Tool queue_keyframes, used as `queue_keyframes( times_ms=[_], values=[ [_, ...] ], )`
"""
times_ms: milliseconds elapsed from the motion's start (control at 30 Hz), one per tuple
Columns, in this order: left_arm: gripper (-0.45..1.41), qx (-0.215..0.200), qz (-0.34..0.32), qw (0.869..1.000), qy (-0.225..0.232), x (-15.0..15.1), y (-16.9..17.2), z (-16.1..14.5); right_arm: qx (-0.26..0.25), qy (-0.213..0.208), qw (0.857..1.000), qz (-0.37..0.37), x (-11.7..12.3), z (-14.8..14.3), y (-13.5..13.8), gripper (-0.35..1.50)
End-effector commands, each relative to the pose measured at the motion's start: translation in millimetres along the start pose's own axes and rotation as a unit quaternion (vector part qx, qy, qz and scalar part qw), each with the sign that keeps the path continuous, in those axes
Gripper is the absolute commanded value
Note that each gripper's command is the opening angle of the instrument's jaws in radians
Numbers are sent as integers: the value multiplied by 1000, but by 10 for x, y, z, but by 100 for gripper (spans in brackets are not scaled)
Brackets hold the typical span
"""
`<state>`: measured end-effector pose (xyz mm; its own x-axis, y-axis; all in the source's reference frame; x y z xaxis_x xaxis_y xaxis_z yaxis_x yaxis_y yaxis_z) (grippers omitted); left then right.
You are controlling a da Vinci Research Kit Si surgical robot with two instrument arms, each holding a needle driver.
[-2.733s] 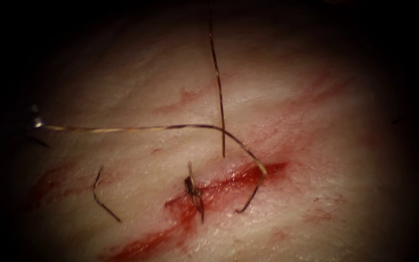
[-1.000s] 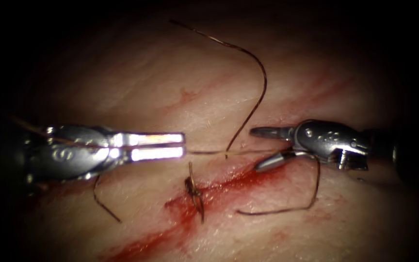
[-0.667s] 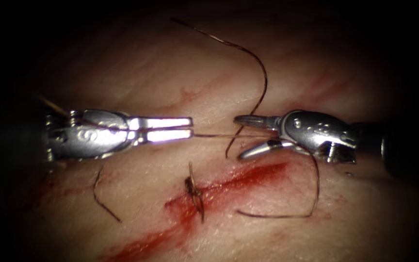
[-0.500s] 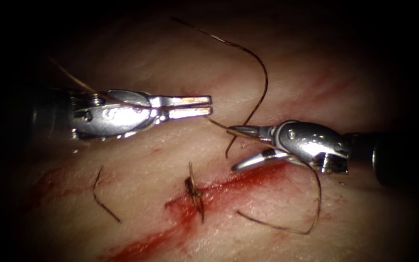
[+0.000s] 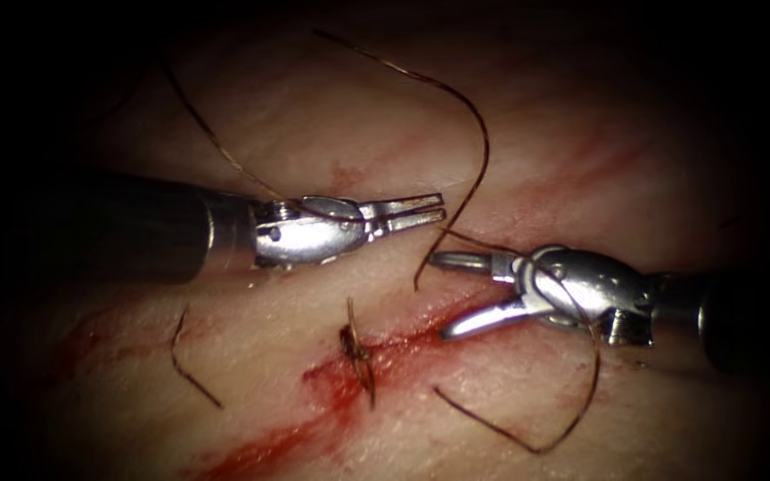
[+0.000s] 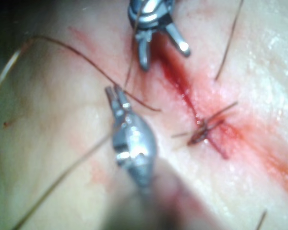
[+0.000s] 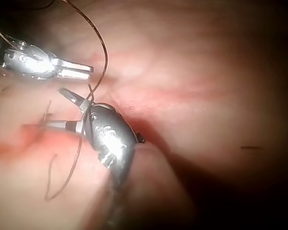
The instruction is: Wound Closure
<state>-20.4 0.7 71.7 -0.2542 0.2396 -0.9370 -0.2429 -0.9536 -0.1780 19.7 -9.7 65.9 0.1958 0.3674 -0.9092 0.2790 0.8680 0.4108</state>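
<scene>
Above the cut point(image 5: 456, 325), left tool point(image 5: 434, 208) clamped on thread point(image 5: 479, 116); right tool point(image 5: 443, 296) agape, thread-draped, empty.

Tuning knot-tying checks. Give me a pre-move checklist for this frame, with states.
1. Left tool grips thread: ok, jaws shut on it.
2. Right tool free: ok, jaws open, holding nothing.
3. Thread over right tool's wrist: ok, a strand crosses it.
4. Thread end near right tool: no, far up and left of its open jaws.
5. Knot on the cut: ok, in place.
6. Needle position: cannot tell.
</scene>
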Motion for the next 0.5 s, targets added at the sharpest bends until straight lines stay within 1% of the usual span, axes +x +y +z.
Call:
queue_keyframes(
  times_ms=[33, 167, 200, 267, 333, 367, 500],
  values=[
    [-45, 0, -2, 1000, -1, -7, 6, 6, -2, 13, 1000, 0, -5, 11, -3, 109],
    [-45, -3, -1, 1000, -2, -6, 21, -1, -46, 52, 998, -1, 2, 11, 2, 108],
    [-45, -5, -1, 1000, -1, -2, 32, -8, -75, 70, 995, 1, 6, 9, 8, 108],
    [-45, -6, -2, 1000, -1, 3, 46, -14, -97, 79, 992, 3, 8, 9, 12, 109],
    [-45, -9, -2, 1000, 0, 8, 60, -19, -121, 81, 989, 6, 9, 9, 15, 109],
    [-45, -12, -2, 1000, 1, 14, 76, -25, -147, 77, 986, 9, 8, 10, 18, 109],
    [-45, -19, -4, 1000, 4, 28, 100, -37, -178, 64, 982, 15, 8, 11, 20, 111]
  ],
)
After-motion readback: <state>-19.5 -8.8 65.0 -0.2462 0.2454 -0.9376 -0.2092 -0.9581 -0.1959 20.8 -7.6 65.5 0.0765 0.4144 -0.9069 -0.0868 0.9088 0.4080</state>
